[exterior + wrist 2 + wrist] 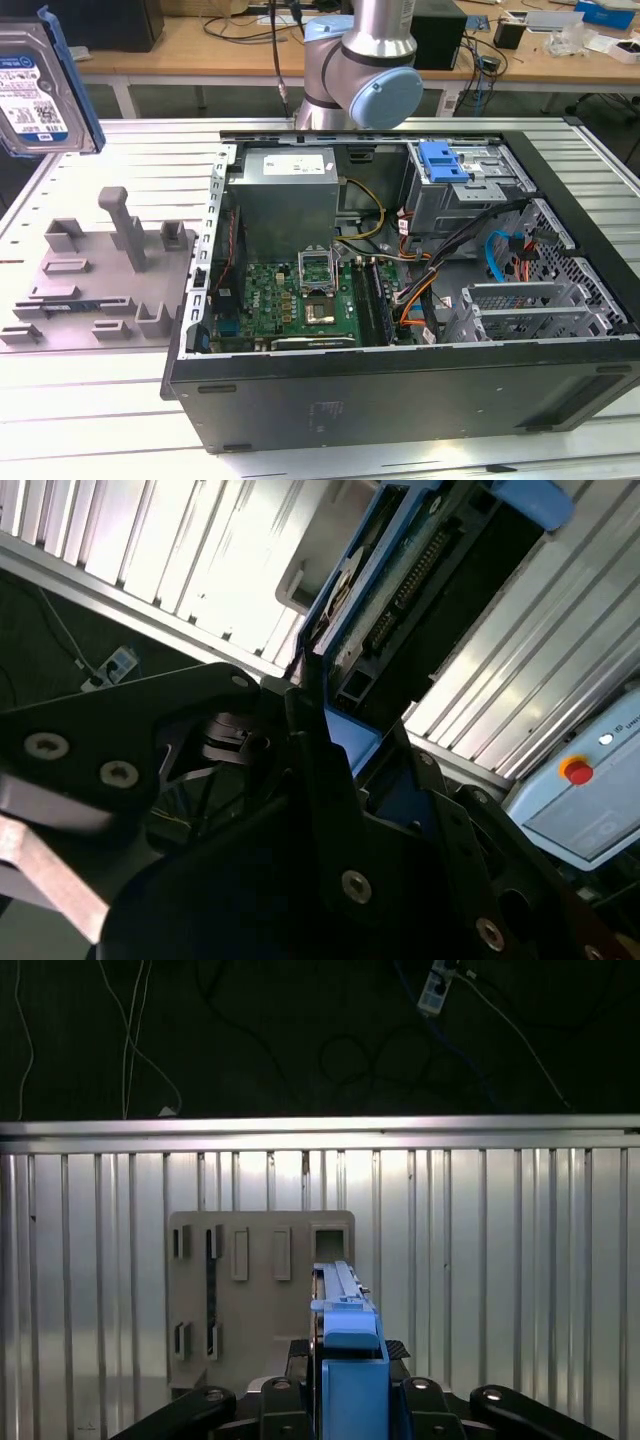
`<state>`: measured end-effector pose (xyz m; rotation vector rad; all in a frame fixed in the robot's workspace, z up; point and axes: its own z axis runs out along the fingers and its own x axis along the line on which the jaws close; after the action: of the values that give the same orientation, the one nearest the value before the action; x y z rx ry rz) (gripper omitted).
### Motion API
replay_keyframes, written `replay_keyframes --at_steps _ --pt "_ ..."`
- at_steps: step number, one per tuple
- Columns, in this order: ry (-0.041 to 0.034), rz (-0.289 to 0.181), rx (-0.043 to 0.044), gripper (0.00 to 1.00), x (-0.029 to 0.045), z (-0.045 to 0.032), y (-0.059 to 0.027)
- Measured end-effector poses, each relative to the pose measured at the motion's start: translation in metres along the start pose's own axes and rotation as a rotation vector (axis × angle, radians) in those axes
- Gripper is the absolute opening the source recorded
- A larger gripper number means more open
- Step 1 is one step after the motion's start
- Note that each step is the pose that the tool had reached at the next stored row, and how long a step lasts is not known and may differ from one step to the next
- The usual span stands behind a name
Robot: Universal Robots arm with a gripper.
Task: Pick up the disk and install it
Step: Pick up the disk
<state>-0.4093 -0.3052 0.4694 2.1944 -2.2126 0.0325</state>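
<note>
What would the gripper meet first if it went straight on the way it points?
Likely the grey fixture tray on the slatted table, straight beyond the disk that the gripper holds; depth is unclear.

I see the disk, a flat rectangular silver-grey hard drive with a white-and-blue label, framed by a blue plastic bracket. It hangs clear above the worktop at the exterior view's left, nearly upright, with its label facing that camera. In the first wrist view it shows edge-on, clamped at its blue end by the end effector.
</note>
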Motion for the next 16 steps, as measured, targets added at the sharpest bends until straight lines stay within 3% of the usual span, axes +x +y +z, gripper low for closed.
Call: replay_keyframes --at_steps 6,16 --pt "0.0 0.0 0.0 0.36 0.0004 -0.012 -0.0014" --pt "-0.0002 0.0 -0.0001 0.36 0.0009 -0.0128 -0.0021"
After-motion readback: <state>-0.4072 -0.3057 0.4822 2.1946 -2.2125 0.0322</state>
